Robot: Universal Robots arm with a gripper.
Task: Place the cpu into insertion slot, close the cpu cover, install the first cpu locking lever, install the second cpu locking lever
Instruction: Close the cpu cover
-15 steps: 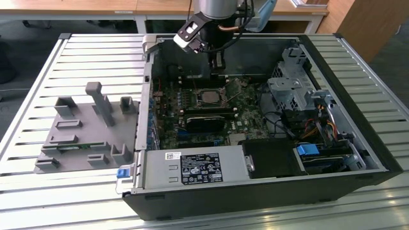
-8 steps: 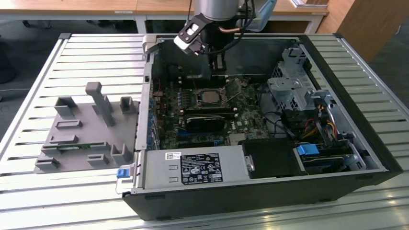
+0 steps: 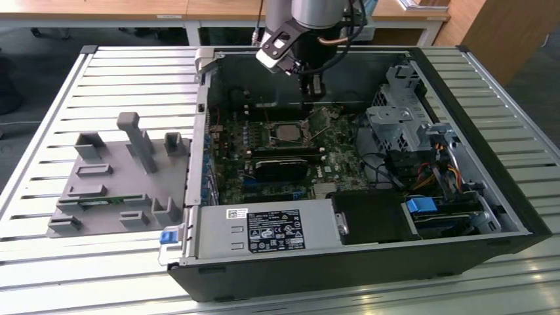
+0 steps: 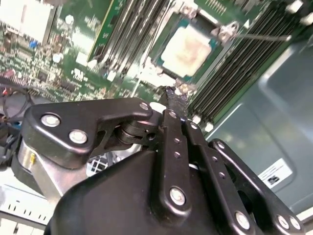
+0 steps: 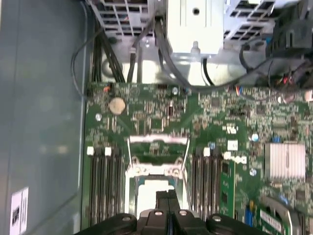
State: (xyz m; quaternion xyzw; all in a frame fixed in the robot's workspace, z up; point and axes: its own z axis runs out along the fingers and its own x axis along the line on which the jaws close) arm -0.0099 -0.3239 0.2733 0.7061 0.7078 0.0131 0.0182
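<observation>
The cpu (image 4: 188,45), a small square chip with a pale silver top, lies flat in the socket on the green board (image 5: 220,122) inside the open computer case. It also shows as the cpu (image 3: 287,132) and the cpu (image 5: 145,196). My gripper (image 4: 172,95) is shut with nothing between its black fingers, hovering just above the socket's edge. In the exterior view my gripper (image 3: 313,92) hangs over the board just behind the socket. A grey metal frame, the cpu cover (image 5: 157,140), sits just beyond the chip; whether it is raised I cannot tell. A thin wire lever (image 4: 264,35) runs beside the socket.
Dark memory slots (image 5: 105,181) flank the socket on both sides. A drive cage (image 3: 398,121) with cables fills the case at the exterior view's right, and a power supply (image 3: 267,230) sits at the front. A grey fixture (image 3: 118,180) rests on the slatted table at the left.
</observation>
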